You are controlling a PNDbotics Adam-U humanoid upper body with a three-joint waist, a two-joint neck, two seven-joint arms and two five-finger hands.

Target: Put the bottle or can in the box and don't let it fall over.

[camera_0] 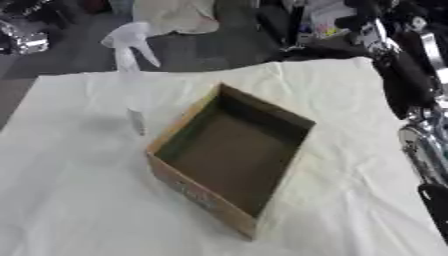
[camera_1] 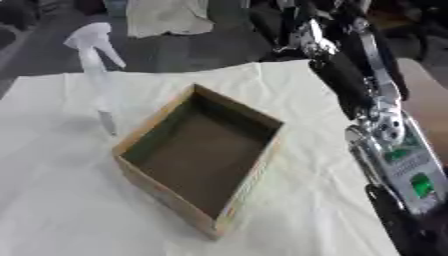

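A clear spray bottle (camera_0: pixel 131 85) with a white trigger head stands upright on the white cloth, just left of the box's far left corner. The open cardboard box (camera_0: pixel 229 155) lies in the middle of the table, set diagonally, with nothing inside it. My right arm (camera_1: pixel 385 130) runs down the right side, black and silver, well clear of the box. Much of my right hand (camera_1: pixel 398 225) shows at the right edge. My left hand shows at the top left corner of my left eye's view.
A wrinkled white cloth (camera_0: pixel 79 200) covers the table. Beyond the far edge is a dark floor with a pale cloth or bag (camera_1: pixel 166 17) and assorted equipment (camera_0: pixel 22 35). Bare cloth lies left of and in front of the box.
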